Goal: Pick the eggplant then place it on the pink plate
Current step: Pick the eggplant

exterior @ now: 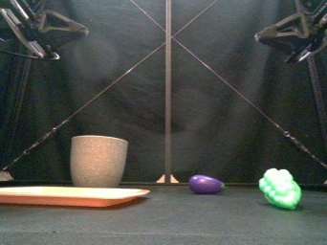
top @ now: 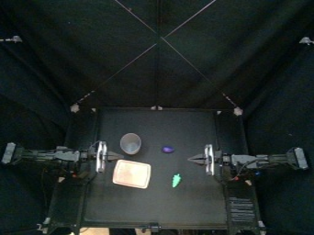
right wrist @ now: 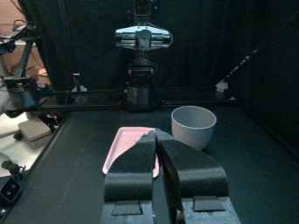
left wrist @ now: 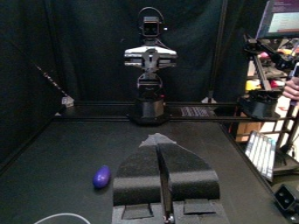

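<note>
A: Purple, glossy: eggplant [exterior: 206,184] lies mid-bench [top: 185,207], right of the grey cup [exterior: 98,160], behind the pink plate [top: 131,173], clear of the green toy [exterior: 280,188].
B: Handling?
A: Likely light, hard, slick; rounded, may roll. Take it across the fat middle. Left pincer [left wrist: 159,142] and right pincer [right wrist: 159,136] both pressed together, empty, parked at the bench's sides.

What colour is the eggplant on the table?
The eggplant is purple, seen best in the front view.
</note>
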